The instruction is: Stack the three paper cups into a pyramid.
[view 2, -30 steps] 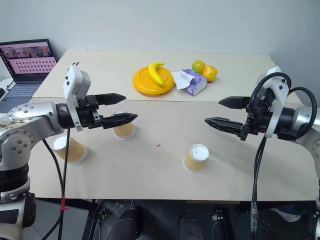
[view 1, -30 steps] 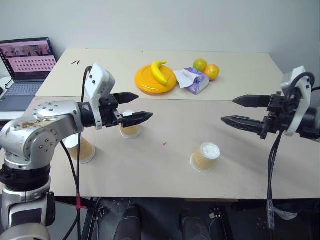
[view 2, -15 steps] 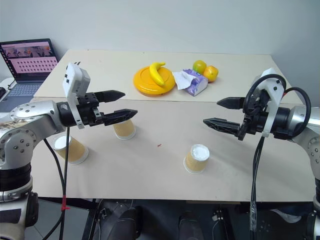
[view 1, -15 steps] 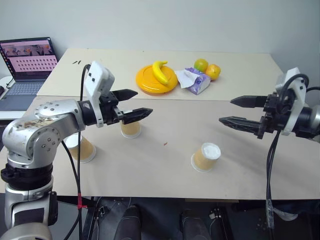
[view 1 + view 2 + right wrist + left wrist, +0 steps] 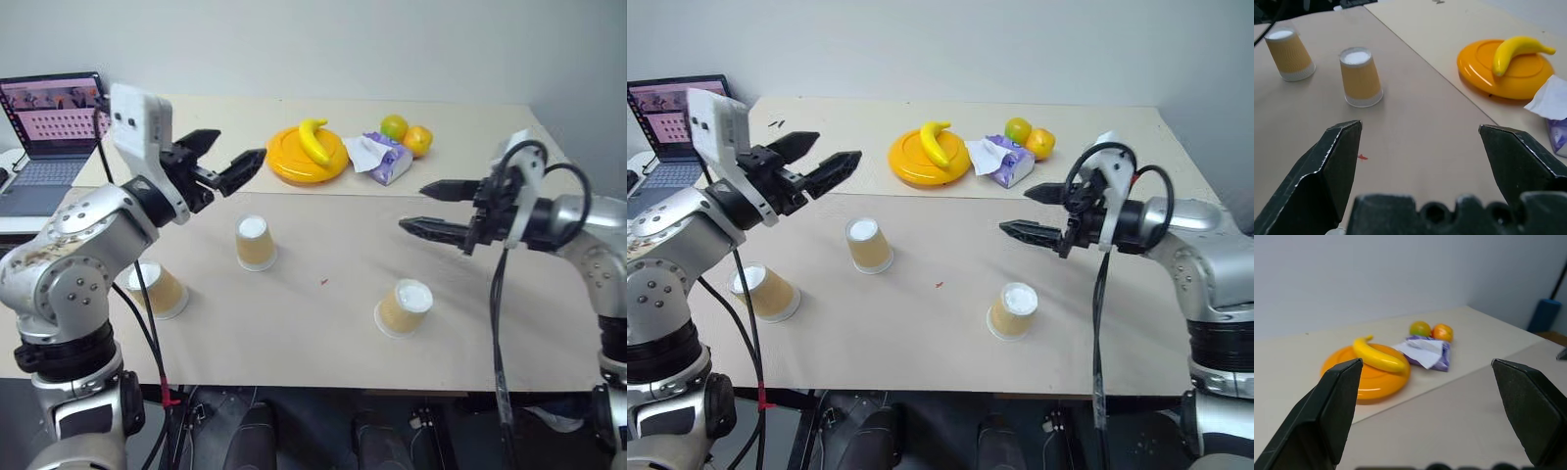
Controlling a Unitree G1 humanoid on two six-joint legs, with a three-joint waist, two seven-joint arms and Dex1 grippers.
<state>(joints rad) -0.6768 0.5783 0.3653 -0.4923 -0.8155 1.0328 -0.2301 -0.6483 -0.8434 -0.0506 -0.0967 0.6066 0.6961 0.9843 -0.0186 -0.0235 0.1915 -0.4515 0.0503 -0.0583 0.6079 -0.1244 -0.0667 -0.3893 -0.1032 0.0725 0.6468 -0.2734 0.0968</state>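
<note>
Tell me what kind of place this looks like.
Probably an office or lab set up for robot trials: plain beige tables against a bare wall, an open laptop at the side, and paper cups set out with a banana.

Three cups (image 5: 255, 241) (image 5: 404, 306) (image 5: 157, 288) on near table (image 5: 323, 333), well apart. At twelve o'clock, plate (image 5: 294, 163) under banana (image 5: 315, 140); tissues (image 5: 382, 157), fruit (image 5: 405, 134) right. Laptop (image 5: 49, 122) at ten o'clock.
</note>
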